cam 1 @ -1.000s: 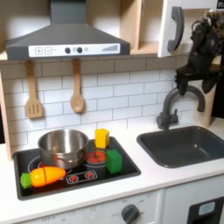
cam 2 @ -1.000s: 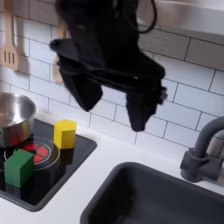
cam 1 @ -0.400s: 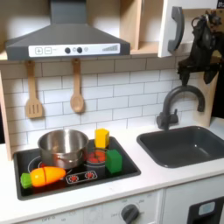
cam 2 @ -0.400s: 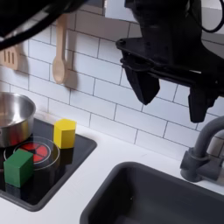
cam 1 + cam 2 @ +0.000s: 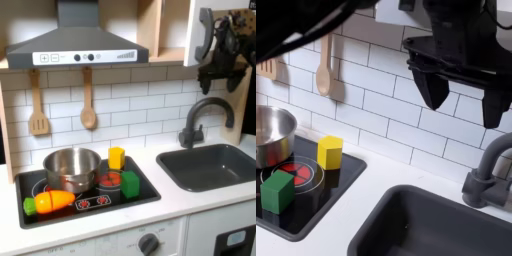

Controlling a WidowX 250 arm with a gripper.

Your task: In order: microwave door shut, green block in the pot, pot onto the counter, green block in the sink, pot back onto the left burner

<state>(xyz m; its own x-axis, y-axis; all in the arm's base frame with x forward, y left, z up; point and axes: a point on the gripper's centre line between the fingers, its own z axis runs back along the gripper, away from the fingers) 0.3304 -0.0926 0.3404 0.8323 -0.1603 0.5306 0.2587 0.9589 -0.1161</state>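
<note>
The white surface (image 5: pixel 195 205) ran along the front of the toy kitchen in the first exterior view, carrying a black cooktop (image 5: pixel 90 190) on the first exterior view's left and the dark grey sink (image 5: pixel 212 166) on the first exterior view's right, with the arched faucet (image 5: pixel 200 118) standing just behind the basin. High at the first exterior view's right, the microwave door (image 5: pixel 203 36) stood partly swung out, its curved grey handle facing the camera. The black arm hung in front of that door, and its claw (image 5: pixel 224 76) pointed downward above the faucet, well clear of the sink; in the second exterior view the claw (image 5: pixel 466 92) showed its two dark fingers (image 5: pixel 439 90) spread apart with nothing between them. The pot (image 5: pixel 71 167) sat on the left burner (image 5: pixel 45 187) of the cooktop in the first exterior view. A carrot (image 5: pixel 52 202) lay at the cooktop's front edge, just before the pot. The green block (image 5: pixel 130 184) rested on the right side of the cooktop, apart from the pot, with the yellow block (image 5: pixel 116 157) near behind it.
</note>
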